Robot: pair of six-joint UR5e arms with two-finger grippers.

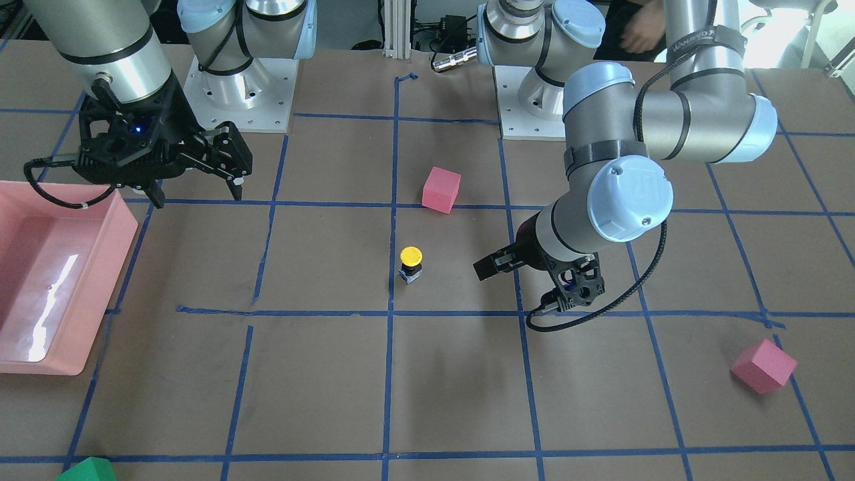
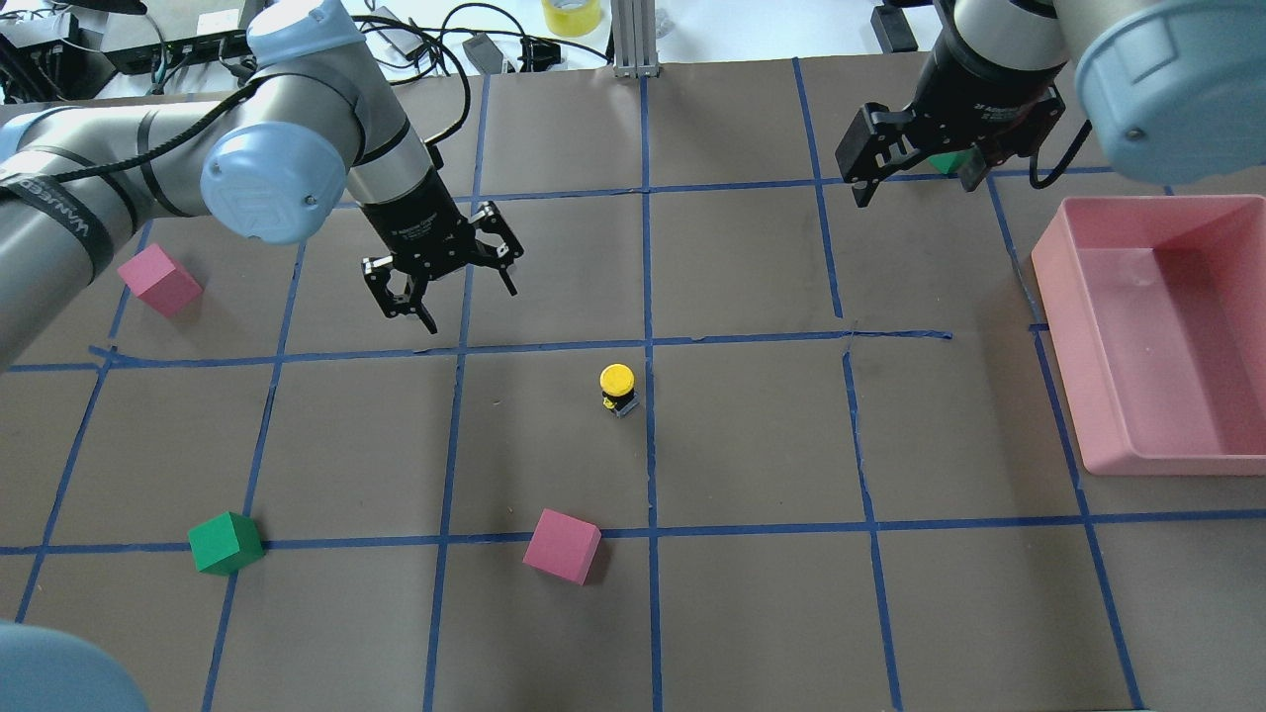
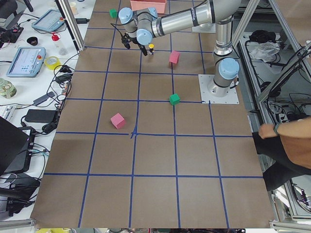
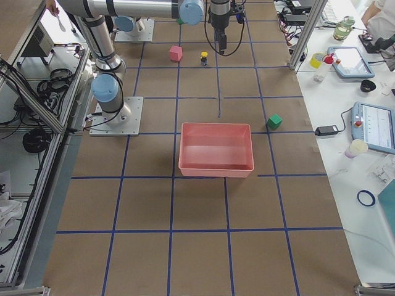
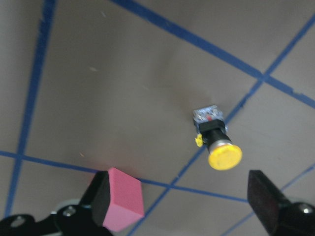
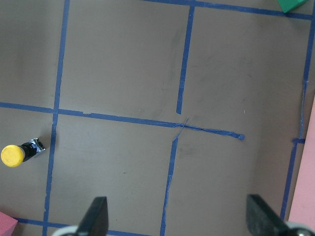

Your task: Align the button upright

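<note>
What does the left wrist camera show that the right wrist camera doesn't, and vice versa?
Left wrist only: the button close up, black collar and grey-white base clear, and a pink cube nearly whole. Right wrist only: a corner of the green cube and an edge of the pink tray. Both: the button on the table, ungripped. The right wrist view also catches a pink corner, likely that cube.

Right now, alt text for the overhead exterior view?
The button stands upright, yellow cap up, near the centre of the table. The left gripper hangs open and empty up-left of it; the right gripper is open at top right, by the pink tray.
</note>
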